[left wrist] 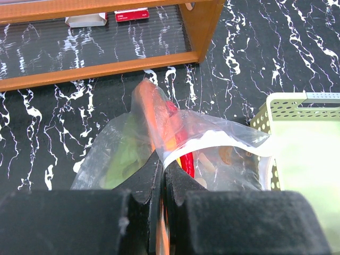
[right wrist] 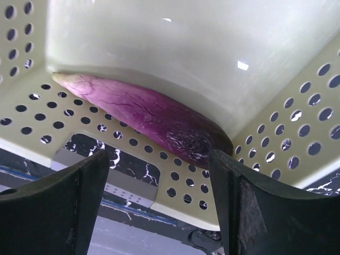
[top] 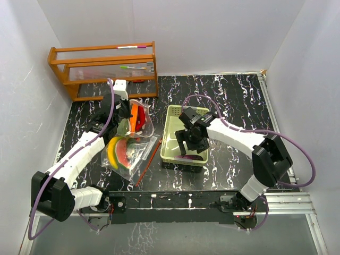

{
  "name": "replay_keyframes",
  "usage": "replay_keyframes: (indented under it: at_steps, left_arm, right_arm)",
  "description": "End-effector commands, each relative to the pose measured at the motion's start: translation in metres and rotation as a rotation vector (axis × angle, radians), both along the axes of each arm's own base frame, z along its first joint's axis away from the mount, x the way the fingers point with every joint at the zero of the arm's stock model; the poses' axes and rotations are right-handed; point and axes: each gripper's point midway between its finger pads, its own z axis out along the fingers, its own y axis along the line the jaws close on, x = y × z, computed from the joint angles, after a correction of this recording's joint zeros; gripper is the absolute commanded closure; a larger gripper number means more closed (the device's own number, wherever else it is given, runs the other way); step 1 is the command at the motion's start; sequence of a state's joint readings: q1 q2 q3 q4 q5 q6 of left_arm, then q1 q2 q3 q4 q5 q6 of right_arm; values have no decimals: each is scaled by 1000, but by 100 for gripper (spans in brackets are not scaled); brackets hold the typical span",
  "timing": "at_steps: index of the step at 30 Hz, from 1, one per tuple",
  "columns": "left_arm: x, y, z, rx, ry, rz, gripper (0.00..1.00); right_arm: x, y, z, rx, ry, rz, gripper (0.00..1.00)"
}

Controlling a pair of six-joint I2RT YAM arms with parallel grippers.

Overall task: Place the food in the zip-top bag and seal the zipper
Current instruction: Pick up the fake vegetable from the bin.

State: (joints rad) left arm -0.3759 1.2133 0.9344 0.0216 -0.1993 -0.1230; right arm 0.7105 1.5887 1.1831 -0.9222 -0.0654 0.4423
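Left hand (left wrist: 162, 178) is together, pinching the rim of the zip-top bag (left wrist: 223, 141) and holding its mouth up off the counter (top: 234, 101), just in front of the wooden rack (top: 103, 66). The bag is already carrying most of the food. Banana (top: 112, 151) and watermelon slice (top: 126, 152) are lying in the low end. Chilli (left wrist: 187, 159) and carrot are sitting near the mouth, with green pods (left wrist: 125, 154) to one side.

Right hand (right wrist: 159, 175) is apart, fingers wide, hanging inside the green basket (top: 172, 127) right over the aubergine (right wrist: 149, 114). It's not touching yet, as far as I can tell. The aubergine is lying on its side at the basket's near end, tucked where the floor meets the perforated wall.

Handling guess: it's looking like a light, hard, glossy toy, rounded, so likely squirting out if pinched at the fat end. I'd be gripping across the middle of the body. The wall is crowding one side, so one finger is getting little room; maybe nudge it clear first. The bag is thin, floppy film, gaping only where the left hand is lifting it, so the drop needs aiming at that gap. The zipper isn't sealed yet.
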Motion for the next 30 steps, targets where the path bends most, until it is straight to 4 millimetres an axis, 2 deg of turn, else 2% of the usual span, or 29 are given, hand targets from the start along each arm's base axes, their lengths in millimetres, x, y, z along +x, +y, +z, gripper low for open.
replay_keyframes:
  at_steps: [1, 7, 11, 17, 21, 22, 26, 30]
  left_arm:
    - [3, 3, 25, -18, -76, 12, 100]
    - [4, 4, 24, -13, -74, 16, 100]
    - [4, 5, 24, -10, -75, 22, 100]
    - [4, 5, 22, -12, -71, 19, 100]
    - [4, 6, 23, -9, -73, 23, 100]
    - [5, 6, 22, -9, -72, 23, 100]
    - [5, 5, 20, -10, -68, 19, 100]
    - [5, 7, 23, -7, -74, 25, 100]
  right_arm:
    - [-8, -4, -9, -11, 45, 63, 23]
    - [-14, -3, -31, -6, 77, 114, 24]
    - [-16, -1, -38, 9, 74, 145, 25]
    - [-6, 3, -51, 4, 48, 159, 27]
    - [6, 10, -50, 20, 0, 146, 31]
    - [11, 11, -49, 18, -19, 138, 35]
    - [27, 16, -44, 10, -62, 116, 69]
    - [39, 21, -26, 20, -113, 90, 81]
